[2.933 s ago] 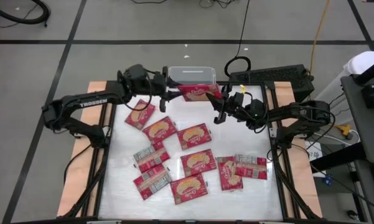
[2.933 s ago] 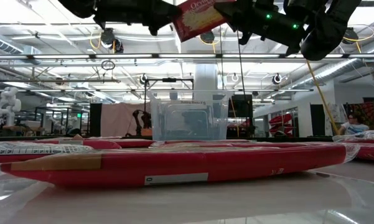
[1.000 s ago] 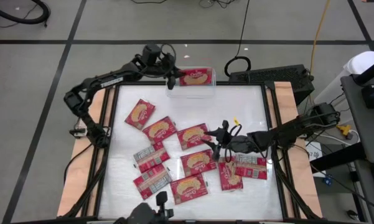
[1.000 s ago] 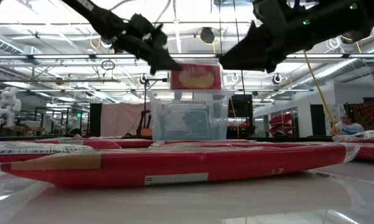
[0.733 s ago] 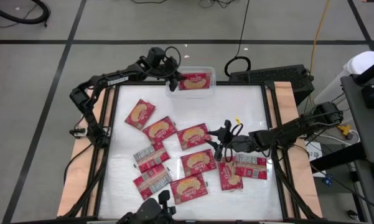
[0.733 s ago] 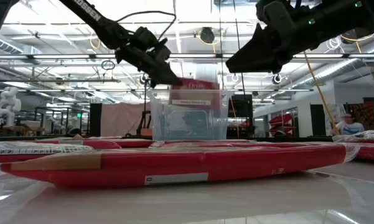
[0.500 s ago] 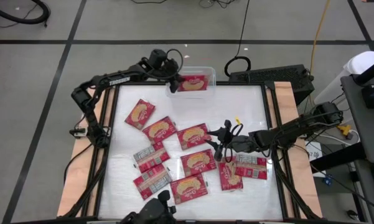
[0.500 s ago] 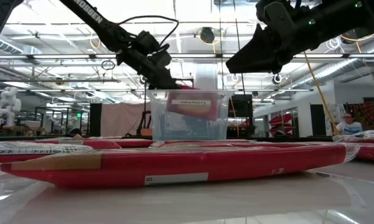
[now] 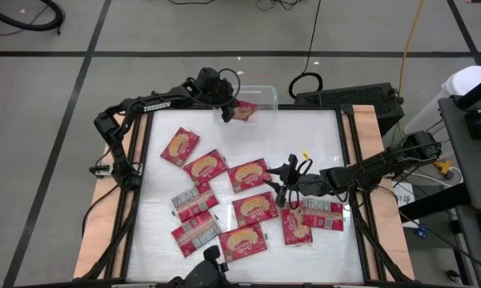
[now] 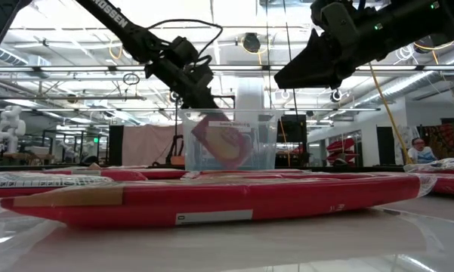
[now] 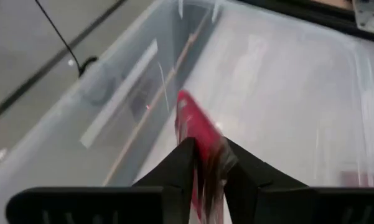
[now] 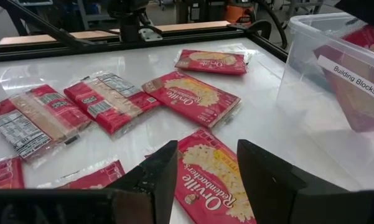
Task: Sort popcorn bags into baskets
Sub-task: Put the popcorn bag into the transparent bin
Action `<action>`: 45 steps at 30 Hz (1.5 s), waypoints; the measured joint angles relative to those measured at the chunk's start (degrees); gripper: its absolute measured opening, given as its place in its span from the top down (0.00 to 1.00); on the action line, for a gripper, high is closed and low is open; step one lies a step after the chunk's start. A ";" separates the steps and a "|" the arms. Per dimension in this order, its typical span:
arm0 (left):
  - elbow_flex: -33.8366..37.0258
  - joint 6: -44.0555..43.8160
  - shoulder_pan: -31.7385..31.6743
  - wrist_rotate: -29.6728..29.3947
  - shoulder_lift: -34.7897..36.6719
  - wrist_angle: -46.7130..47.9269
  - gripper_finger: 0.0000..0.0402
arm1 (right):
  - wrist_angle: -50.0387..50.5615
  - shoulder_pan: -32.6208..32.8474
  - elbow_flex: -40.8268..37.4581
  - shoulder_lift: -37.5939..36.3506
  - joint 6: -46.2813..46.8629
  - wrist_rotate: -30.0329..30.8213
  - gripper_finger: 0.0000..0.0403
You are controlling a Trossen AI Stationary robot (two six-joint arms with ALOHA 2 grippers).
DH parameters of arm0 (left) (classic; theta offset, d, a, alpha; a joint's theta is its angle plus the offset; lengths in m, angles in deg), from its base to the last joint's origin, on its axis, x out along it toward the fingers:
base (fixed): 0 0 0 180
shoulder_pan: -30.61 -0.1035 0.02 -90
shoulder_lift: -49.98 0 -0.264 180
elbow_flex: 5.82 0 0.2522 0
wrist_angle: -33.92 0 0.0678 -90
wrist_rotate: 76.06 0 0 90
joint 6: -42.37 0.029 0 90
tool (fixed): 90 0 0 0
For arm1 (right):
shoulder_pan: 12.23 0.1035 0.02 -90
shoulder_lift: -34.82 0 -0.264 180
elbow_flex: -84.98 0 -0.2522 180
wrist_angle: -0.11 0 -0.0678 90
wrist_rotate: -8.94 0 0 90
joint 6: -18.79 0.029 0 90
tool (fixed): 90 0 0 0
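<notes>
Releasing step: left hand (image 11: 206,177) over the clear plastic rectangular bin (image 9: 260,94) at the surface's far edge, fingers barely parted around a flat red popcorn packet (image 10: 220,140) tilted inside. Right hand (image 12: 205,163) gapes empty above loose red packets (image 9: 249,174) mid-surface. Next: clear left, grasp another.

Glossy red film-wrapped popcorn bags (image 9: 250,174) lie on a smooth white tabletop (image 9: 320,136) beside the clear plastic bin (image 10: 228,140); matt black gripper fingers (image 12: 261,174) nearby.

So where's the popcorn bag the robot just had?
High view: the popcorn bag is tilted inside the clear bin at the table's far edge, between the left gripper fingers.
</notes>
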 joint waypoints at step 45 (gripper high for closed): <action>39.08 -7.53 29.88 -16.05 32.98 -16.45 0.82 | 21.05 -0.52 1.78 -0.70 17.42 -14.28 0.61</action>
